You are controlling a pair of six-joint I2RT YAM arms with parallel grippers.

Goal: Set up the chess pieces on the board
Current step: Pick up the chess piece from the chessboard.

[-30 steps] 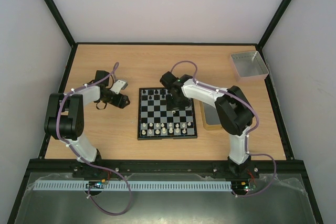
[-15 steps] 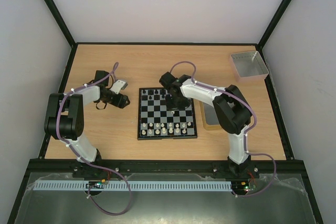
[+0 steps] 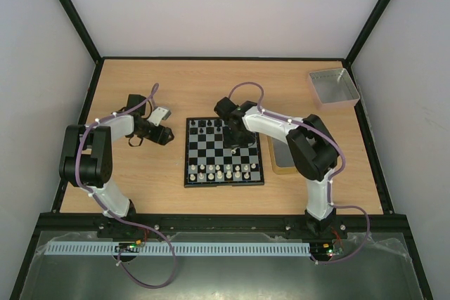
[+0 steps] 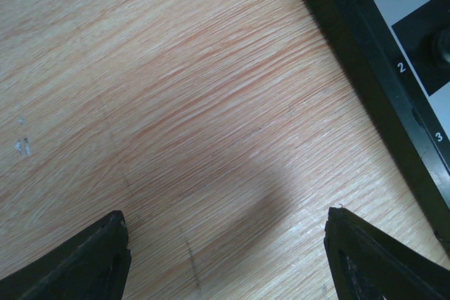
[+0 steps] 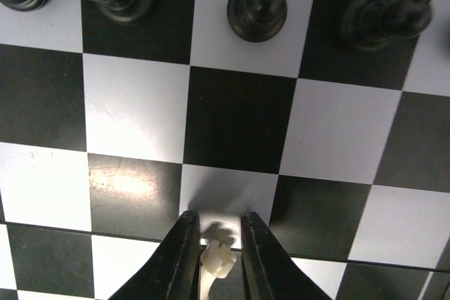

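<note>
Left hand: I see my left hand (image 3: pixel 162 135) low over the bare bench (image 3: pixel 140 173), left of centre in the top view. In its wrist view the two dark fingertips (image 4: pixel 84 261) sit at the bottom corners, spread wide with nothing between them.
Board: the board (image 3: pixel 225 184) lies flat at the middle of the top view, just right of the left hand. Its black rim cuts across the upper right of the left wrist view, showing the numbers 1, 2 and 3.
Black pieces: I count a few black pieces (image 3: pixel 204 126) along the board's upper edge, towards its left. In the right wrist view four of them (image 5: pixel 256 8) stand upright along the top of the frame.
White pieces: a row of white pieces (image 3: pixel 221 170) stands near the board's lower edge.
Right hand: my right hand (image 3: pixel 242 142) is over the right half of the board. Its wrist view shows it (image 5: pixel 218 244) clamped on a cream piece (image 5: pixel 218 258) at bottom centre, above a white square.
Tan-rimmed tray: the tan-rimmed tray (image 3: pixel 281 166) sits just right of the board, partly under the right arm.
Grey tray: the grey tray (image 3: pixel 332 88) is at the upper right of the bench, well apart from the board.
</note>
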